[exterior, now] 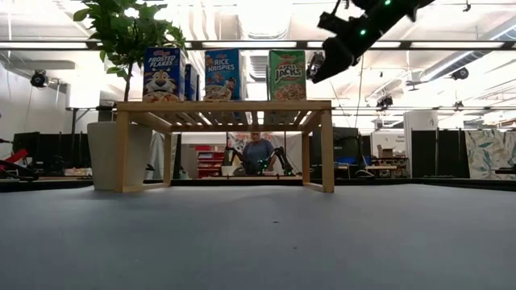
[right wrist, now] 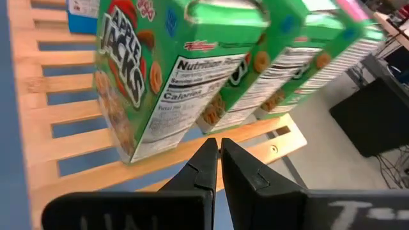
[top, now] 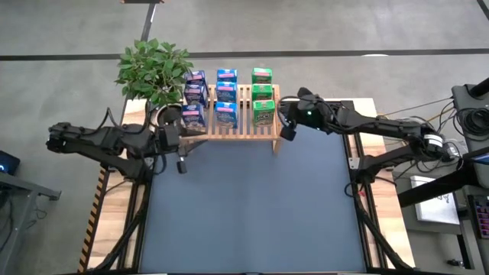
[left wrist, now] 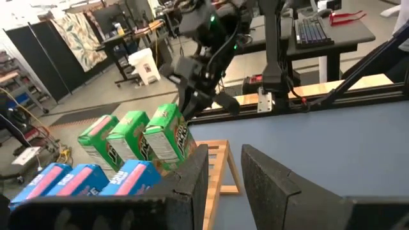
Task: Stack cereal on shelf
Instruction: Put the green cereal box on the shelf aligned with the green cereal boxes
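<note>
I am seeing nine small cardboard cereal boxes (top: 226, 98), blue and green, standing in three rows on the light slatted wooden shelf (top: 246, 131) beside a potted green plant (top: 155, 69). My right gripper (right wrist: 219, 158) is hovering pinched closed just beside the green boxes (right wrist: 192, 64). My left gripper (left wrist: 225, 167) is sitting slightly parted and empty off the shelf's other end.

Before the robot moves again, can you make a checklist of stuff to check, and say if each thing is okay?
1. Cereal boxes up on the shelf: ok, three rows stand there.
2. Green boxes upright: ok.
3. Right gripper empty: ok, fingers shut on nothing, beside the green row.
4. Left gripper empty: ok, nothing between its fingers, near the shelf's left end.
5. Loose boxes on the blue mat: ok, none seen.
6. Plant clear of the left arm: cannot tell.
</note>
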Robot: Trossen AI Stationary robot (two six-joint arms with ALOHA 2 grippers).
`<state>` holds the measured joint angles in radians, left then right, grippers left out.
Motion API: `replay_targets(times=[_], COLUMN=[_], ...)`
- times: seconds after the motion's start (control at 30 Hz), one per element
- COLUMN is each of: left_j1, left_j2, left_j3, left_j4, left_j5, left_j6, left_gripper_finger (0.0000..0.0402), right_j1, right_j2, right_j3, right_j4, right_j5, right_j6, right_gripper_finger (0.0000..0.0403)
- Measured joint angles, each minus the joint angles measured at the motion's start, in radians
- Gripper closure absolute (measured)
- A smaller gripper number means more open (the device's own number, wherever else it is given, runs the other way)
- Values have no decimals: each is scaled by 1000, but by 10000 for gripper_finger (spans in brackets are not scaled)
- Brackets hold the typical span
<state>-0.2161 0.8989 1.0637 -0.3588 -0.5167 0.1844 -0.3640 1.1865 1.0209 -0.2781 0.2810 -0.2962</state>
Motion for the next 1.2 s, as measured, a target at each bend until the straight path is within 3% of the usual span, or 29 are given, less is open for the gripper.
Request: replay_targets(times=[0.3,1.2], left_j1=[0,0], left_j2=[-3,24], left_j3=[0,0], left_j4=[-5,-9], left_j5=[0,0], left_j6=[21,25], left_gripper_finger=[324,324], right_j1=[-5,4], right_j2=[91,93], right_j3=[72,70], right_j4=[-57,-36], right_j5=[-1,-80], right_j6=[-3,26], right_gripper_finger=[390,390])
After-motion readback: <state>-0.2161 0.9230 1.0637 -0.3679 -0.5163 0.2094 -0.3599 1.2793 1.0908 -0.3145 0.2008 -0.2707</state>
